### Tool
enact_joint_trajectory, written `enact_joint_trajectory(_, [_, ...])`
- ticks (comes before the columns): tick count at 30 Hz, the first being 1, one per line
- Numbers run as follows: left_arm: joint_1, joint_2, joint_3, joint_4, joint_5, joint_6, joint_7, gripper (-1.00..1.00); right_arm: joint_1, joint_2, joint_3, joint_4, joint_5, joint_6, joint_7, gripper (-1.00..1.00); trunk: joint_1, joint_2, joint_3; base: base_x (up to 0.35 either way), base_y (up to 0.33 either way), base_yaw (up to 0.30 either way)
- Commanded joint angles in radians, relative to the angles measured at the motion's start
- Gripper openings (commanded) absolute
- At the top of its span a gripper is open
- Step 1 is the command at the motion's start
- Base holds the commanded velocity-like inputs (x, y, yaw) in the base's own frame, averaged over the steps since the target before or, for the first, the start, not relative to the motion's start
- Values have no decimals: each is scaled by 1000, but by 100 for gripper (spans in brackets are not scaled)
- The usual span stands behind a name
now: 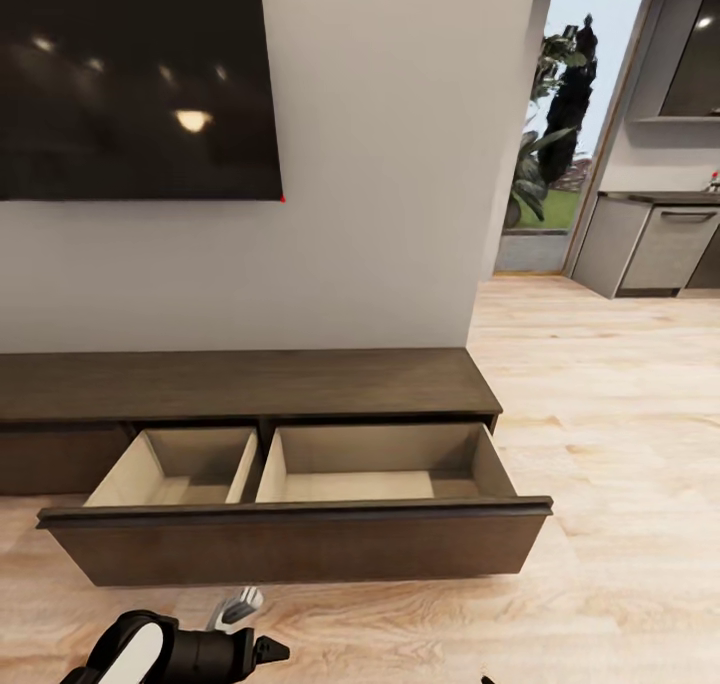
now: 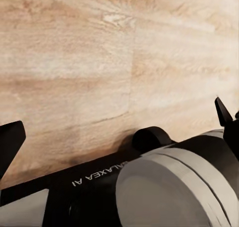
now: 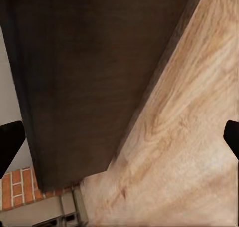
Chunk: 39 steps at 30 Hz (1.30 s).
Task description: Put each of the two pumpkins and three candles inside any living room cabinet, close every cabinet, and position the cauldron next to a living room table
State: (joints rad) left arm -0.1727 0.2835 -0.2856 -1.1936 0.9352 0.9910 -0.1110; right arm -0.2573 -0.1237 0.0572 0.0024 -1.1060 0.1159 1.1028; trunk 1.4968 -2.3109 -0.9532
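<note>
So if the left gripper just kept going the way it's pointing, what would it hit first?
Probably the wooden floor: the left gripper is open, and between its fingertips lies bare floor beyond the robot's own arm, though how far is unclear.

The cabinet [image 1: 250, 384] runs off the head view's left edge.

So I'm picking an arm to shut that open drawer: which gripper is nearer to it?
Left, judging by the head view. The left gripper hovers just before the open drawer, left of its centre. The right gripper is barely in frame at the bottom edge, farther back.
</note>
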Motion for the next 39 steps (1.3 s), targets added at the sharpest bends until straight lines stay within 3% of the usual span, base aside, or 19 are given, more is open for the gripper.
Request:
enact_joint_trajectory(1, [-1,0,-2,2,-11,1,-10,100,0,-2,7,8,-2,-8,8,100,-4,7,2,0,0,0])
enact_joint_trajectory(19, [-1,-3,-4,81,-9,-1,-14,100,0,3,16,13,13,-63,11,100,-73,133,59,0,0,0])
enact_joint_trajectory(23, [-2,-17,-5,87,-12,-2,-13,100,0,4,17,12,13,-66,4,100,-88,161,71,0,0,0])
enact_joint_trajectory(24, [-2,-36,-6,106,-17,-3,-9,100,0,5,18,12,12,-67,2,100,-92,168,74,0,0,0])
enact_joint_trajectory(26, [-2,-46,-6,127,-20,-8,-8,100,0,5,18,13,11,-67,-1,100,-100,182,81,0,0,0])
enact_joint_trajectory(31, [-4,-52,-7,167,-27,-35,-6,100,0,5,18,14,9,-70,-8,100,-119,217,96,0,0,0])
enact_joint_trajectory(39, [-7,-53,-7,269,-77,-120,-3,100,0,6,19,15,9,-187,-131,100,-150,273,121,0,0,0])
